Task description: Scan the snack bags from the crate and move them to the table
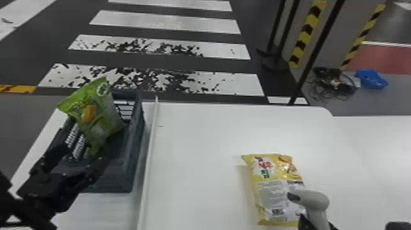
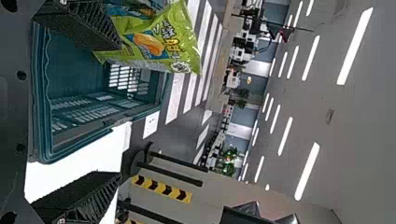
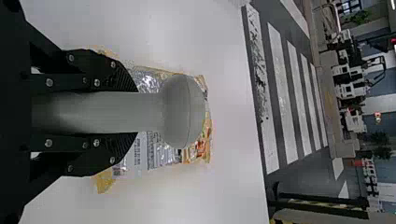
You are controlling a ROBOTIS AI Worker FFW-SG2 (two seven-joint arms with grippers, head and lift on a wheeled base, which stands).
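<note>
Fingers (image 2: 77,196) of the left gripper (image 1: 82,147) stand wide apart over the near part of the dark crate (image 1: 127,180). Past them, the green snack bag (image 1: 94,113) is tilted, with its lower part within the crate and its top above the rim. In the left wrist view, one finger partly overlaps the bag; whether the two touch cannot be determined.

On the right gripper (image 1: 318,223), both fingers are closed against opposite sides of the grey scanner (image 1: 315,200), gripping its handle. The scanner's head sits above the yellow snack bag (image 1: 272,186), overlapping part of it in the head view. Contact between scanner and bag cannot be established.

The yellow bag lies flat on the white desk (image 1: 195,146), toward the robot's right, well apart from the crate. A pale printed panel and a patch of colourful artwork are noted on its upper face. The crate rests at the left side of the desk, just beside a narrow white raised strip (image 1: 149,153). Beyond the desk, a blue item (image 1: 371,79) lies on the floor near a tangle of dark cables (image 1: 335,84).
</note>
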